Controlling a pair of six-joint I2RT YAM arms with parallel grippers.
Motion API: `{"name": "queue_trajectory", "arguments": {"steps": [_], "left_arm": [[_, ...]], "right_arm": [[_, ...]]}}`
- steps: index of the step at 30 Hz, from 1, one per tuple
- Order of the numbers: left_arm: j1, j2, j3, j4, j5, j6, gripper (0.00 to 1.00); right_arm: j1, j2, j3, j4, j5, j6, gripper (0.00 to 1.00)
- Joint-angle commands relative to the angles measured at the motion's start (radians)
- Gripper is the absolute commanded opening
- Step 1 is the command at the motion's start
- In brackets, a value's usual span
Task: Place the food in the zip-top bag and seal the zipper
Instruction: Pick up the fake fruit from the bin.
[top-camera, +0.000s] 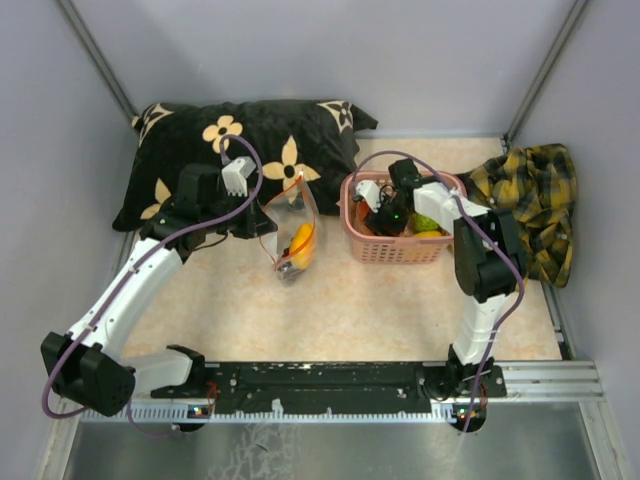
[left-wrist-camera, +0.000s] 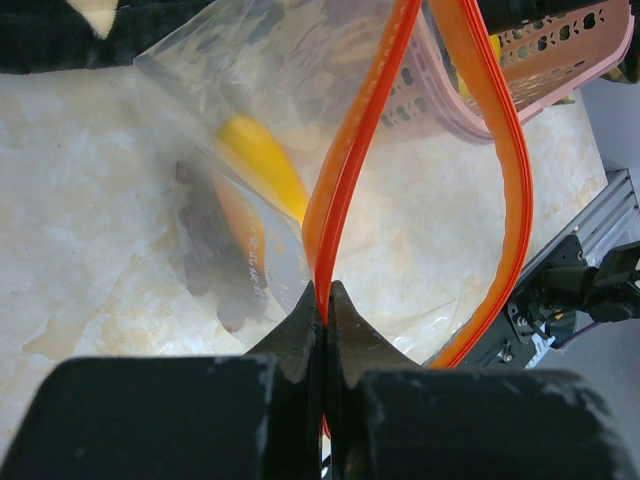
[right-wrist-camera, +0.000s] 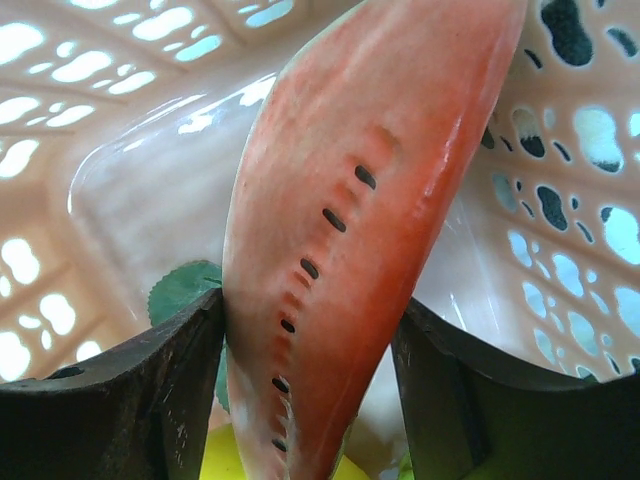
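Here: watermelon slice (right-wrist-camera: 340, 220), likely light, hard, slick; my right pincer (right-wrist-camera: 308, 300) flanks its flat faces, six-to-twelve, clamp uncertain; my left pincer (left-wrist-camera: 326, 295) pinches zipper (left-wrist-camera: 350, 170).

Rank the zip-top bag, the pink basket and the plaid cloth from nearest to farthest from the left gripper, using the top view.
1. zip-top bag: pinched at its mouth by the left gripper.
2. pink basket: to the right, mid-table.
3. plaid cloth: far right, beyond the basket.
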Motion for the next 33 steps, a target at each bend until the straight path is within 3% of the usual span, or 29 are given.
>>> {"name": "queue_trajectory", "arguments": {"steps": [1, 9, 12, 24, 33], "left_arm": [[0.007, -0.002, -0.010, 0.028, 0.021, 0.002, 0.00], [0.005, -0.003, -0.010, 0.029, 0.019, 0.002, 0.00], [0.006, -0.003, -0.010, 0.029, 0.018, 0.001, 0.00], [0.006, 0.000, -0.011, 0.032, 0.019, 0.000, 0.00], [0.007, 0.003, -0.012, 0.032, 0.019, -0.001, 0.00]], "right_arm": [[-0.010, 0.022, -0.005, 0.068, -0.009, 0.038, 0.50], [-0.010, -0.074, -0.044, 0.123, 0.013, 0.141, 0.22], [-0.010, -0.122, -0.075, 0.157, 0.038, 0.184, 0.16], [-0.010, -0.318, -0.160, 0.258, 0.140, 0.349, 0.00], [-0.004, -0.453, -0.214, 0.302, 0.248, 0.519, 0.00]]}}
